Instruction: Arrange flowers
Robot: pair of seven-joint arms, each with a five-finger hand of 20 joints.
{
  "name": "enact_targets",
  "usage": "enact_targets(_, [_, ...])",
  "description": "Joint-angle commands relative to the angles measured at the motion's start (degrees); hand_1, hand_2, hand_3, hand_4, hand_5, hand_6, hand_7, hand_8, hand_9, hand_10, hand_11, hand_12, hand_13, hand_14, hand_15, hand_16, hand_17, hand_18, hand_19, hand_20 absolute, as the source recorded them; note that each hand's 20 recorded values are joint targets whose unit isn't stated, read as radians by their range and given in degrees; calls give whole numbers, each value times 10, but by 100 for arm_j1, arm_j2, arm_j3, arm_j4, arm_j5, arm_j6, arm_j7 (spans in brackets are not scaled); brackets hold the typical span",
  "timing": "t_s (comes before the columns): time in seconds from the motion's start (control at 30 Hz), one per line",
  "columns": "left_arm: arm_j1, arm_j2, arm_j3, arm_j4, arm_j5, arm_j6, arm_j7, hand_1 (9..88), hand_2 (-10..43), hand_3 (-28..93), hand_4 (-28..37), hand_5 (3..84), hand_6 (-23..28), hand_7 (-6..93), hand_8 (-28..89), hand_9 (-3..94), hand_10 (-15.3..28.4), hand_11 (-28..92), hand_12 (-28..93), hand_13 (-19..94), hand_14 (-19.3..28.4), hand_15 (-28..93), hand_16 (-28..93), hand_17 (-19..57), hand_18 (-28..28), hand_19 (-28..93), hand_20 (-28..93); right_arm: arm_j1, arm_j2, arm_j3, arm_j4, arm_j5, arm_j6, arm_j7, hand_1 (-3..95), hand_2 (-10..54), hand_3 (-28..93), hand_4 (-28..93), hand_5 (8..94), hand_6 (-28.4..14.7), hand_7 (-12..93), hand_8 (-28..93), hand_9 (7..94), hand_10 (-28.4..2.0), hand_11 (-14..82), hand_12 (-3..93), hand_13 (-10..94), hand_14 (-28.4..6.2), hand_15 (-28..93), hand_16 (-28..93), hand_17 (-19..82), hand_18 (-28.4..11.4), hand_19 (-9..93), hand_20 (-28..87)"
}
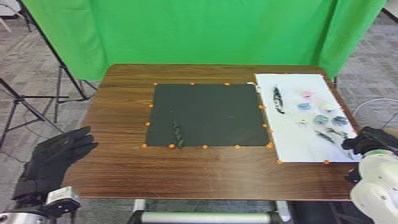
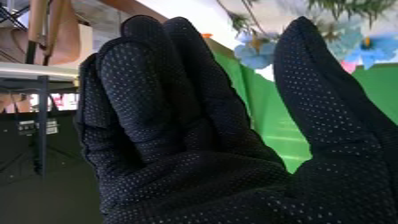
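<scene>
Work surface: one brown wooden table [image 1: 115, 172], centre of the frame. On it, one dark mat [image 1: 209, 115], near the middle, edged with small orange markers [image 1: 205, 147]; and one white sheet [image 1: 298, 147], right of the mat.

On the mat: one slender green sprig [image 1: 178, 135], lying lengthwise at lower left, its foot near the mat's bottom edge.

On the sheet, upper part: one long dark piece [image 1: 278, 99], kind uncertain, toward the sheet's left side; one pink flower [image 1: 307, 94]; one blue flower [image 1: 305, 106] below it; one cream flower [image 1: 326, 106] to the right.

On the sheet, lower part: one small pale flower [image 1: 302, 121]; a pair of blue-green flowers [image 1: 321, 119], side by side; beneath them, thin leafy stems [image 1: 325, 136] slanting toward the lower right.

Right hand [image 1: 373, 141]: at the right of the frame, by the sheet's lower right edge; fingers curled partly inward, thumb spread well away from them, nothing gripped. Whether it touches the sheet, cannot tell.

Left hand [image 1: 46, 162]: at the left of the frame, beside the table's left edge, well apart from the flowers; fingers extended, holding nothing.

Progress, by judgement: an early stage. Done: one piece of greenery on the mat, presumably the start of the arrangement. Outstanding: every blossom and the other stems, all on the sheet. Likely next: the right hand picks a piece from the sheet for the mat. Risk: thin stems lying close together may be caught up as one.
</scene>
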Motion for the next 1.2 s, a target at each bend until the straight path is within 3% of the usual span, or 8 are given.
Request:
enact_targets(0.03, [15,-33,35,-3,-21,-47,-12,257,59,819,-163,453,137,133,-83,377,220,349,89,270,283,575,-121,-100,213,564,113,103,-15,-191,117,-44,-117,103,285,24,777,-209,656,-152,197,-72,624,-280,322,183,578,-214,761,151,278,-284,897,78])
enact_targets(0.23, [-19,-31,59,10,-20,-49,-20,258,59,820,-163,452,137,133,-83,377,221,349,88,270,283,576,-121,-100,213,563,113,213,-56,-352,188,-73,-162,91,291,19,773,-210,660,-162,173,-68,626,-283,285,178,574,-218,760,146,279,-284,901,55])
enact_targets(0.33, [-66,-52,56,18,-2,-81,-88,259,59,820,-162,452,137,133,-83,378,221,348,88,270,282,576,-121,-100,213,564,113,246,-49,-443,233,-113,-168,99,293,18,772,-210,661,-163,170,-68,626,-284,286,177,574,-217,761,143,279,-284,902,48])
enact_targets(0.7, [-42,11,119,41,-70,-14,36,261,61,817,-159,452,137,134,-83,377,221,350,88,270,283,575,-121,-100,213,564,114,622,-128,-833,615,-218,-94,205,384,2,760,-240,680,-140,194,-77,636,-269,329,173,590,-200,761,137,294,-284,913,21])
enact_targets(0.8, [-22,41,118,48,-82,-4,87,261,61,817,-157,452,137,134,-83,378,220,350,88,269,283,575,-121,-100,213,564,114,657,-107,-914,690,-339,46,176,423,3,758,-259,694,-123,209,-61,663,-253,338,174,610,-185,755,142,300,-284,916,21])
enact_targets(0.87, [-30,60,129,54,-102,15,101,260,61,818,-157,452,137,134,-84,377,220,351,88,270,283,575,-121,-100,213,564,114,685,-91,-958,718,-365,143,161,470,-10,736,-277,709,-117,210,55,685,-235,348,180,625,-172,750,149,306,-284,919,25])
enact_targets(0.97, [-11,83,144,55,-110,30,146,261,60,818,-158,452,137,134,-84,377,220,351,88,270,283,576,-121,-100,213,564,114,672,-66,-979,736,-402,276,138,541,-19,685,-281,752,-88,247,107,746,-201,367,187,666,-149,737,161,319,-282,925,38])
enact_targets(1.2, [77,84,104,49,-136,57,183,262,61,817,-158,452,137,134,-84,377,220,351,88,270,283,577,-122,-99,213,564,113,663,-30,-1028,698,-527,739,59,554,-29,703,-282,789,-57,268,150,802,-170,372,226,718,-123,725,182,344,-271,931,84])
